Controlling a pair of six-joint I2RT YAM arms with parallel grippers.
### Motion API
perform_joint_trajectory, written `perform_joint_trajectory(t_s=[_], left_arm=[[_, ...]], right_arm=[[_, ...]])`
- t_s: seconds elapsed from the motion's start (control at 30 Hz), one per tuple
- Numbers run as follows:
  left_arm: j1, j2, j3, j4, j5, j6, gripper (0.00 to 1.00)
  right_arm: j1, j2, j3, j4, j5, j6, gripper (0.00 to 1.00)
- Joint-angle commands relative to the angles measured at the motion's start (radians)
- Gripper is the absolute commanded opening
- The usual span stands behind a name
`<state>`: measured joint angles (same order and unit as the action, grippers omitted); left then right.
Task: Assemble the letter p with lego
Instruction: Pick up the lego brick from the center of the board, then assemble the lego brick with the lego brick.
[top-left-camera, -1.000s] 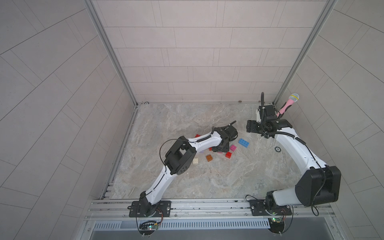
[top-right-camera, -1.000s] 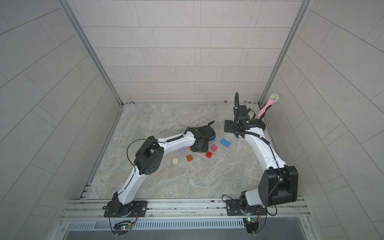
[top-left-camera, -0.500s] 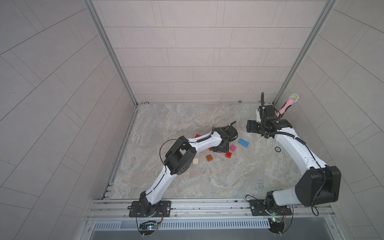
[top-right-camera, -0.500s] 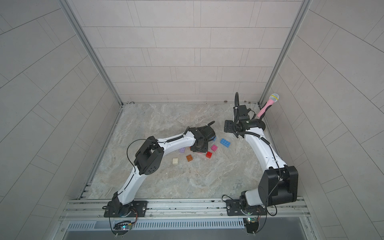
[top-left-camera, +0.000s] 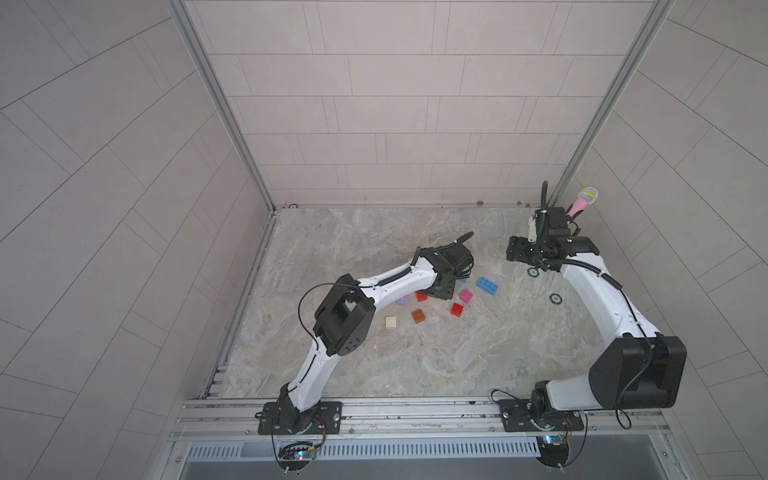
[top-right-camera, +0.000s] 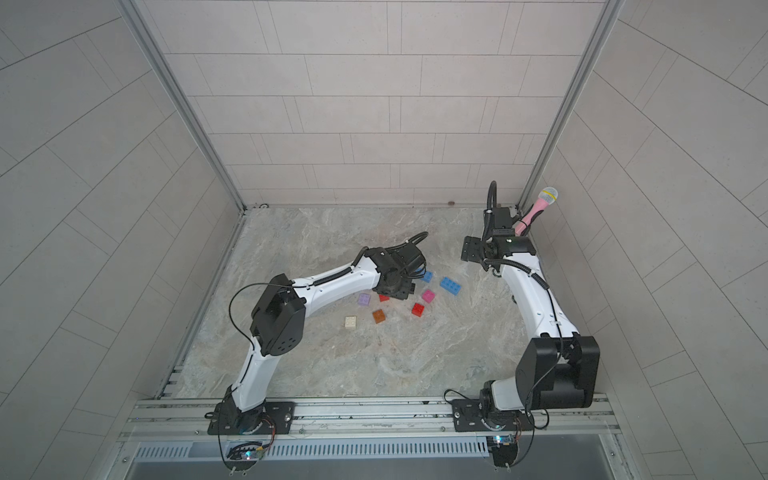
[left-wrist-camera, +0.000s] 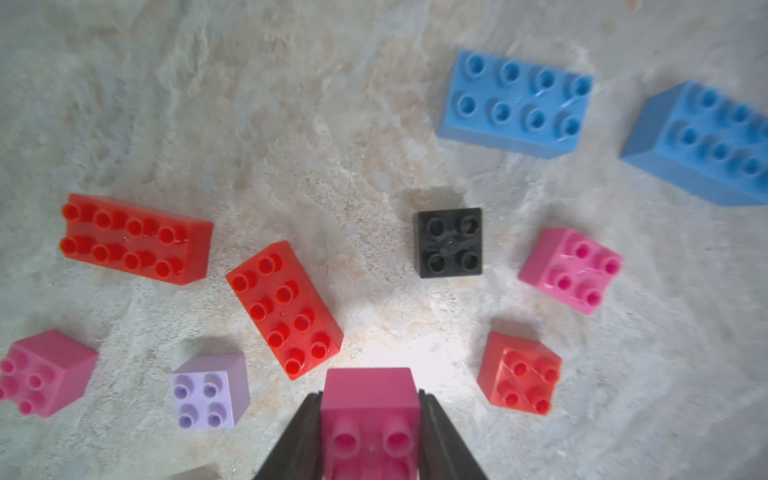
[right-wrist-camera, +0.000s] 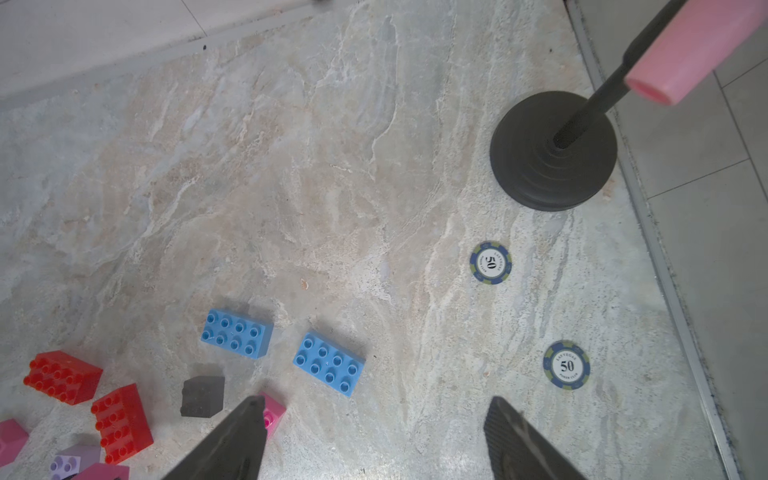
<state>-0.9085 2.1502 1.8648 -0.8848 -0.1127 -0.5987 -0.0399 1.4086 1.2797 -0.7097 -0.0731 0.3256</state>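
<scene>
The lego lies loose on the marble floor. In the left wrist view I see two red oblong bricks (left-wrist-camera: 135, 239) (left-wrist-camera: 284, 309), a black square (left-wrist-camera: 450, 242), a pink square (left-wrist-camera: 571, 270), a red square (left-wrist-camera: 519, 374), a lilac square (left-wrist-camera: 210, 390) and two blue oblongs (left-wrist-camera: 515, 104) (left-wrist-camera: 706, 145). My left gripper (left-wrist-camera: 370, 419) is shut on a dark pink square brick (left-wrist-camera: 370, 399), studs towards the camera. It hangs low over the pile in both top views (top-left-camera: 442, 291). My right gripper (right-wrist-camera: 376, 405) stands open and empty, away from the bricks towards the back right (top-left-camera: 515, 253).
A pink microphone (top-left-camera: 582, 201) leans on a black stand (right-wrist-camera: 552, 149) in the back right corner. Two poker chips (right-wrist-camera: 491, 263) (right-wrist-camera: 566, 365) lie near the right wall. Cream (top-left-camera: 390, 322) and orange-brown (top-left-camera: 418, 316) bricks sit nearer the front. Tiled walls enclose three sides.
</scene>
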Motion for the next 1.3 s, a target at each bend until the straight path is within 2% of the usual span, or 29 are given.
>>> perform_joint_trajectory(t_s=[0.0, 0.17, 0.37, 0.8, 1.27], left_arm=[[0.005, 0.01, 0.061, -0.028, 0.049, 0.057, 0.38], [0.005, 0.133, 0.227, -0.091, 0.105, 0.082, 0.38], [0.016, 0.252, 0.373, -0.159, 0.106, 0.104, 0.38], [0.035, 0.289, 0.396, -0.088, 0.059, 0.07, 0.38], [0.04, 0.314, 0.398, -0.055, 0.085, 0.043, 0.38]], right_arm=[[-0.014, 0.009, 0.044, -0.052, -0.01, 0.0, 0.85], [-0.042, 0.033, 0.079, -0.08, -0.016, -0.012, 0.85], [-0.055, 0.045, 0.083, -0.086, -0.024, -0.015, 0.85], [-0.056, 0.053, 0.074, -0.084, -0.037, -0.017, 0.85], [-0.058, 0.056, 0.072, -0.084, -0.035, -0.02, 0.85]])
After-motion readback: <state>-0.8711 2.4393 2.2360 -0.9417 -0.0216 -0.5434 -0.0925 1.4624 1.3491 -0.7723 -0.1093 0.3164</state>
